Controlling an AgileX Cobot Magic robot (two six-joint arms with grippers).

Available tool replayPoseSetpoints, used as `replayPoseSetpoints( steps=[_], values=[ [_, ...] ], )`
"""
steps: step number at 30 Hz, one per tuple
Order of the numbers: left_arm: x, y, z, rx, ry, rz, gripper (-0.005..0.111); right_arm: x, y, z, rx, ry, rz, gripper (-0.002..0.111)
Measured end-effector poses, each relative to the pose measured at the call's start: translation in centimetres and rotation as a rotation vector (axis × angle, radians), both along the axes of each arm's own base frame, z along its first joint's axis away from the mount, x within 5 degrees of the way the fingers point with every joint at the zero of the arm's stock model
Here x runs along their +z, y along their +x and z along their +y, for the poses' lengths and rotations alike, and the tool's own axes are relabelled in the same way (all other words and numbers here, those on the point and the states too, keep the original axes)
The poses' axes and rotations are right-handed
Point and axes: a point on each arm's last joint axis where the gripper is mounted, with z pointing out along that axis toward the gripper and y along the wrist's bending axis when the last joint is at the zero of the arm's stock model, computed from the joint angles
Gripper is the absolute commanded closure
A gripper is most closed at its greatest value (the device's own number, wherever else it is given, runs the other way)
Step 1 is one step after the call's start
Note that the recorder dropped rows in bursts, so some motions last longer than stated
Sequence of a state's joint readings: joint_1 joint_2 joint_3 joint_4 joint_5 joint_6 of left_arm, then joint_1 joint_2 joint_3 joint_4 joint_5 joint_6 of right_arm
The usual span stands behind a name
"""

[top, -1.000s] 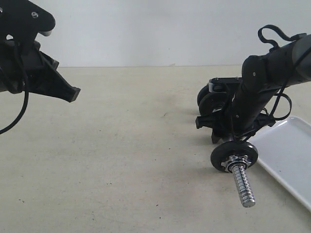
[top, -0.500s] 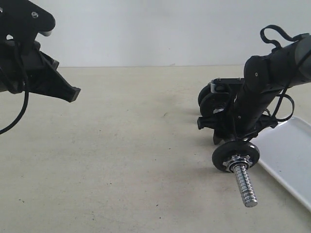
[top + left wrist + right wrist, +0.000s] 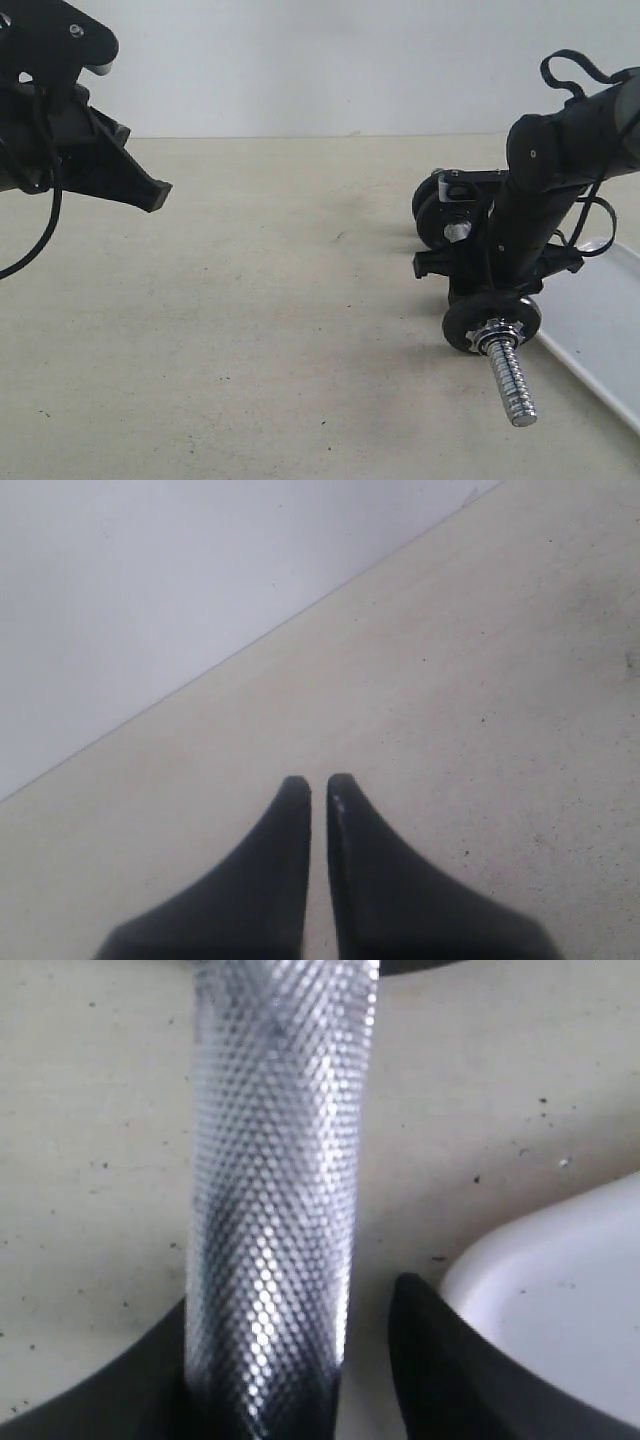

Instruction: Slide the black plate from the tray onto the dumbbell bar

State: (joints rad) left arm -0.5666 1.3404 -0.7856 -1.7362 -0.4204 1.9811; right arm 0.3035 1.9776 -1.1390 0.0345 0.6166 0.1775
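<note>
Exterior view shows the dumbbell bar (image 3: 510, 375) on the right side of the pale table (image 3: 250, 330), running from far to near; its threaded chrome end points toward the near edge, with a chrome nut (image 3: 494, 334) and a small black disc (image 3: 490, 318) just behind it, and two more black discs (image 3: 433, 215) at the far end; whether the near disc touches the table I cannot tell; the white tray (image 3: 600, 310) lies just to the right of the bar, its left rim close beside the near disc; the black plate cannot be picked out in any view; the right arm (image 3: 545, 170) comes down over the middle of the bar and hides the shaft there.

Right wrist view shows the right gripper (image 3: 290, 1295) straddling the cross-hatched shaft, jaws parted; one finger (image 3: 100, 1400) lies against the shaft, while the other finger (image 3: 450, 1360) stands apart from it with bare table showing between, beside the tray's rounded corner.

Left wrist view shows the left gripper (image 3: 318, 780) pinched together with only a thin slit between its fingertips, holding nothing; it hangs above the far left of the table, well apart from the bar and the tray.
</note>
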Motion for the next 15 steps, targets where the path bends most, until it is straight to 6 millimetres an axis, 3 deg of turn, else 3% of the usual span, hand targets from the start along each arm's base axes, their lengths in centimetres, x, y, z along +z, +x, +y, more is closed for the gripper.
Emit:
replayPoseSetpoints(
  steps=[15],
  values=[
    [0.0,0.0,-0.2,-0.018,-0.009,0.002,0.102,3.3,0.2,0.0,0.000,0.023,-0.072,0.062]
  ],
)
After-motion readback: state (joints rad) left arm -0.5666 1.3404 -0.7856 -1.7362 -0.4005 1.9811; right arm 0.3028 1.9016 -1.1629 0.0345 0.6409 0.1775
